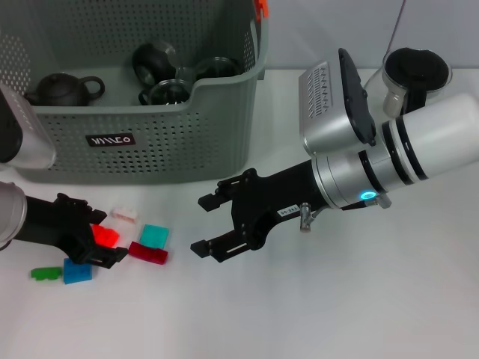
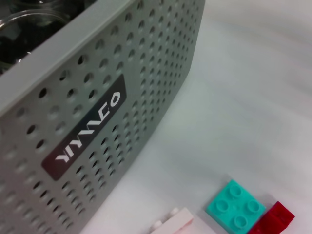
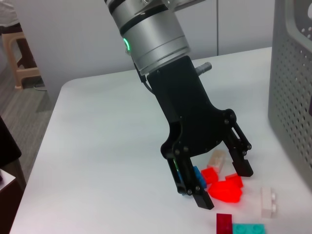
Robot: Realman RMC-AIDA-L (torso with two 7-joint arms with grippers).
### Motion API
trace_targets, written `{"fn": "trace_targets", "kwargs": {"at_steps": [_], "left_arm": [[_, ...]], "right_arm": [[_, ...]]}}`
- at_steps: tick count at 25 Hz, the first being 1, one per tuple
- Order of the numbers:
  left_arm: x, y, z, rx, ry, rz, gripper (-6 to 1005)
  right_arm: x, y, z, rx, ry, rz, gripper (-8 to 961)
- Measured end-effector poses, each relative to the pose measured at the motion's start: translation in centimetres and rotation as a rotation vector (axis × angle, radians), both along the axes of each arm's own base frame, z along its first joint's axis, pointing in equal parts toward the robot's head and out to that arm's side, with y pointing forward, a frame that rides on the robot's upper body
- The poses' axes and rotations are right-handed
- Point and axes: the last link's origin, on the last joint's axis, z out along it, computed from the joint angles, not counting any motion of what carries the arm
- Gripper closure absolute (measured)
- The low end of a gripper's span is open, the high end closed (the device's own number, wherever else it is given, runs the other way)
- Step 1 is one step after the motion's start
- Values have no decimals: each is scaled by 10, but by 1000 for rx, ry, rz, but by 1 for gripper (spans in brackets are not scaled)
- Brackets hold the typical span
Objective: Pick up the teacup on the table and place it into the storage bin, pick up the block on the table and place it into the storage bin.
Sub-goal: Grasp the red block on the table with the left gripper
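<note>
The table is white, and the storage bin sits at the far left with a dark teapot and a few teacups already inside. The right gripper hangs over the middle of the table with its fingers spread and nothing in them. The left gripper is down at the near left, jaws apart around a bright red block; looks like it's touching, hard to say. Pink, teal, dark red, blue and green blocks lie close by.

Lab-like room: white table, plain partition walls.
</note>
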Motion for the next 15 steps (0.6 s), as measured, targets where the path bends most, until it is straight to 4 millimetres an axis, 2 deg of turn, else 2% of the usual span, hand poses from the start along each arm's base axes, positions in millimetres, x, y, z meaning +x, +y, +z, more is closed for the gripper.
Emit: {"fn": "trace_targets", "kwargs": {"at_steps": [12,15], "left_arm": [[0,2,-2,4,19,-16,318],[0,2,-3,2,29,-21,435]], "right_arm": [[-1,1,0,8,4,-3,146],[-2,3,0,15,10,-7,147]]}}
